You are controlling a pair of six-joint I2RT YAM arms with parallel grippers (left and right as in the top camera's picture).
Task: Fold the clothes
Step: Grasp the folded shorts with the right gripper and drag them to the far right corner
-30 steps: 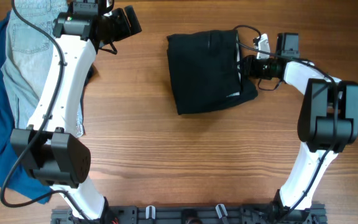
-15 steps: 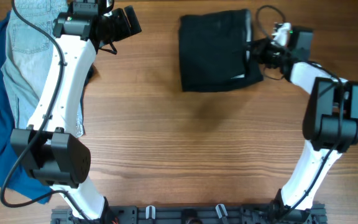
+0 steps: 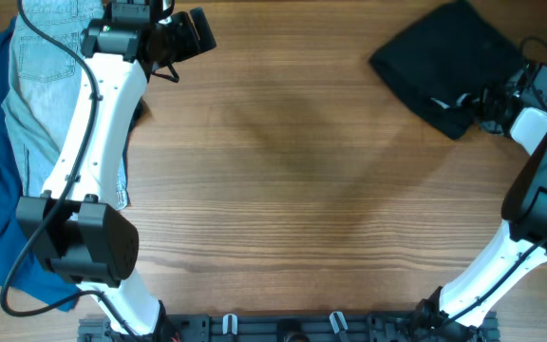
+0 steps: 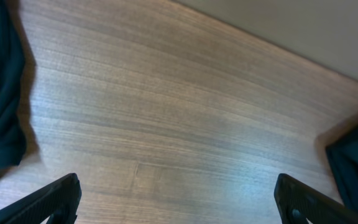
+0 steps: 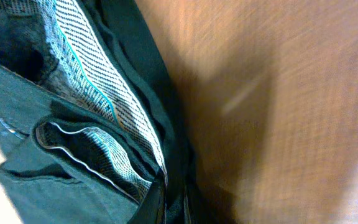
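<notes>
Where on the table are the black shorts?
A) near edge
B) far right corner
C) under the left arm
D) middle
B: the black shorts lie at the far right corner of the table, their edge pinched in the right gripper.

Quick pose check: we're reaching our left arm (image 3: 98, 123) from the near left up to the far left, and the wrist is pointing the left gripper (image 3: 200, 33) rightward, jaws sitting wide apart. We're running our right arm (image 3: 478, 256) up the right side, elbow bending at the far right, with the right gripper (image 3: 480, 100) pinching tight on the black shorts (image 3: 444, 52).
</notes>
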